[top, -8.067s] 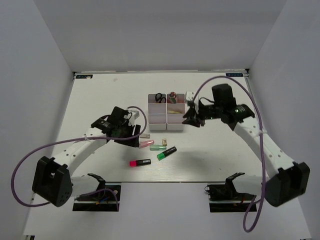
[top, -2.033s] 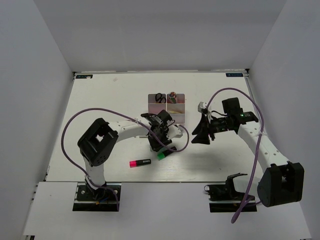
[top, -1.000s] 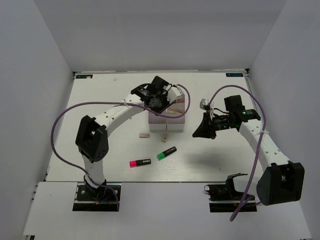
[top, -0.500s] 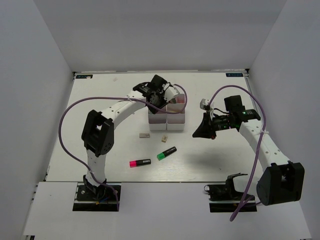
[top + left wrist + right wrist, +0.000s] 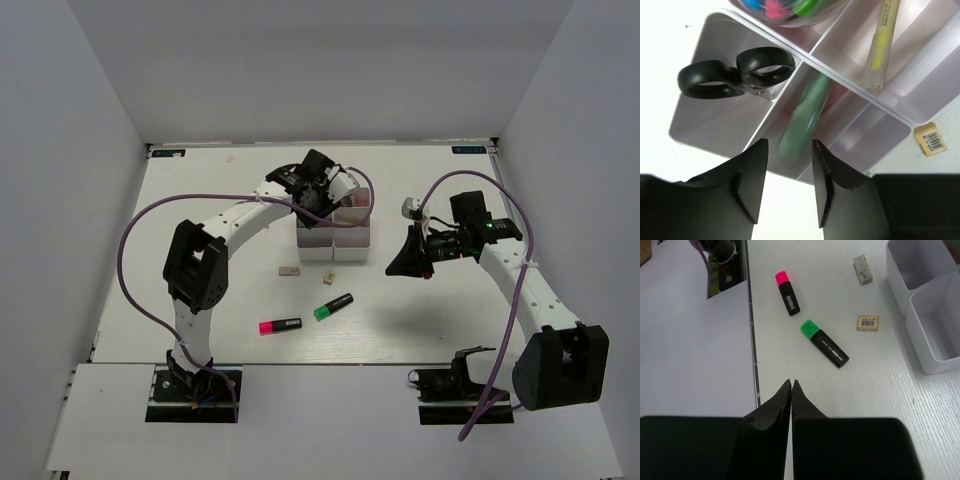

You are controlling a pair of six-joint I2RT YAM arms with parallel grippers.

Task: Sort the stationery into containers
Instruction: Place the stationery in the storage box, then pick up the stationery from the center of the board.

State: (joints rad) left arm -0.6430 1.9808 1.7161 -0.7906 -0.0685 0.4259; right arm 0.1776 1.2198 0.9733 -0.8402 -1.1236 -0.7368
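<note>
1. Hovering over the white bins (image 5: 805, 59), the left fingers (image 5: 751, 180) are spread. A blurred green marker (image 5: 802, 120) shows in the gap between them, inside one compartment.
2. In the compartment beside it lie black-handled scissors (image 5: 735, 77), and a yellow marker (image 5: 881, 42) sits in another compartment.
3. The right fingers (image 5: 785, 405) are pressed together, pinching nothing, above the table (image 5: 900, 405) to the right of the bins.
4. Below them on the table lie a pink highlighter (image 5: 787, 292), a green highlighter (image 5: 825, 343), a white eraser (image 5: 863, 269) and a tan eraser (image 5: 867, 322). All four are outside the bins and apart from one another.
</note>
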